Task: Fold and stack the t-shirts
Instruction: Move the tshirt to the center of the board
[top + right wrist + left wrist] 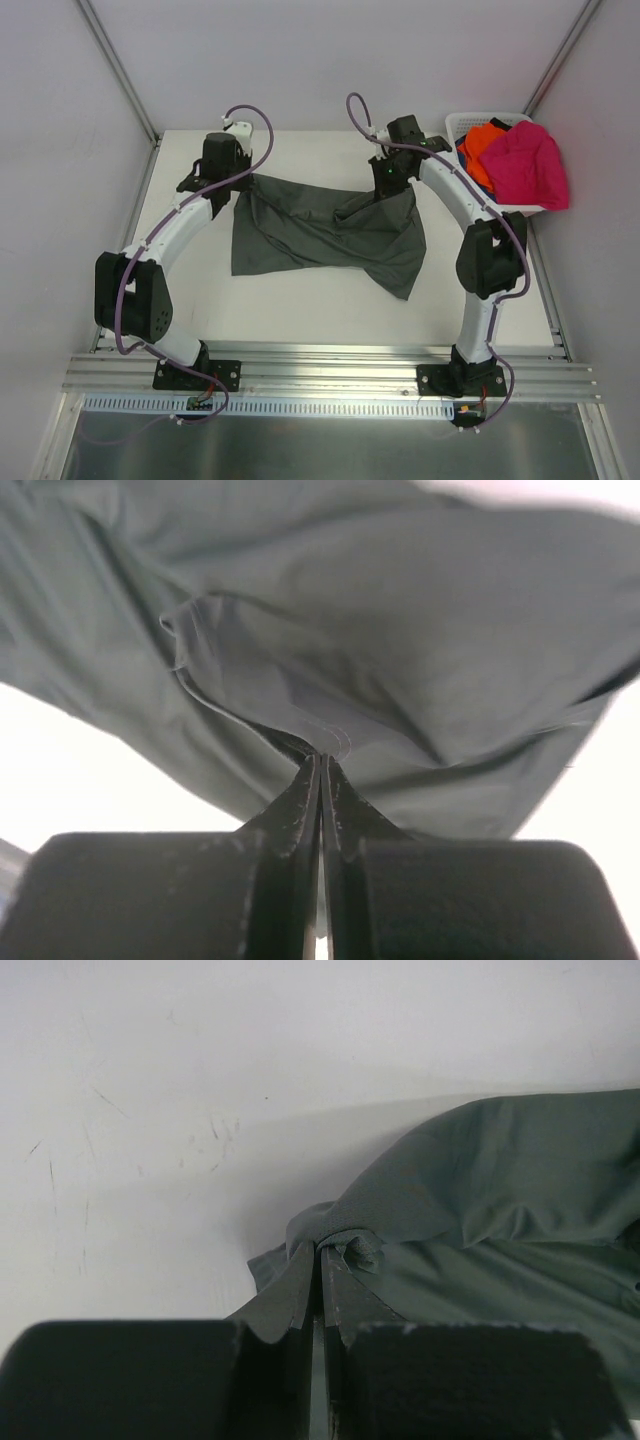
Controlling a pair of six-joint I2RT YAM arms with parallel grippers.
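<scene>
A large dark grey-green t-shirt lies rumpled across the middle of the white table. My left gripper is shut on its far left corner; the left wrist view shows the cloth bunched at the closed gripper. My right gripper is shut on a stitched hem near the shirt's far right; the right wrist view shows cloth hanging from the closed gripper. A magenta-pink t-shirt, an orange one and a bit of a blue one lie in the basket.
A white lattice basket stands at the far right corner of the table. Pale walls with metal posts close in the back and both sides. A metal rail holding both arm bases runs along the near edge.
</scene>
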